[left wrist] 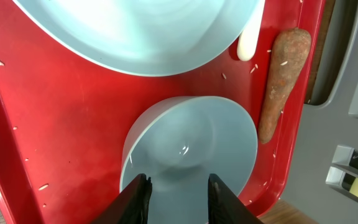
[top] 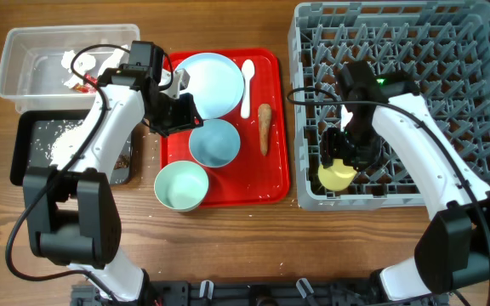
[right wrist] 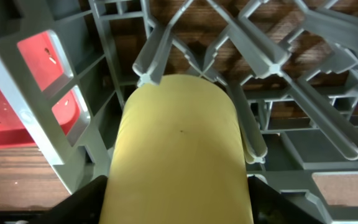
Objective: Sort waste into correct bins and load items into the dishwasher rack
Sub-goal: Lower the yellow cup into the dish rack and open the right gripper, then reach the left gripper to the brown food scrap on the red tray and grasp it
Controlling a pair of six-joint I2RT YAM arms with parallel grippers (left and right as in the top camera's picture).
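Observation:
My left gripper (left wrist: 178, 186) hangs open over the back left edge of the pale blue bowl (left wrist: 191, 143) on the red tray (top: 275, 170), with nothing between its fingers. Beyond the bowl lie the pale blue plate (left wrist: 148, 31), the white spoon (left wrist: 248, 43) and the brown stick-shaped food piece (left wrist: 278, 81). A mint-green bowl (top: 181, 185) stands at the tray's front left. My right gripper (right wrist: 179, 205) is down in the dishwasher rack (top: 449, 51) at its front left corner, fingers against both sides of the small yellow cup (right wrist: 179, 149), which is upside down among the pegs.
The clear tub (top: 24, 59) at the far left holds crumpled paper (top: 83, 68). Rice-like crumbs (top: 58, 140) lie in the black tray (top: 28, 136) in front of it. A few grains are scattered on the red tray. Rack pegs (right wrist: 253, 43) crowd round the cup.

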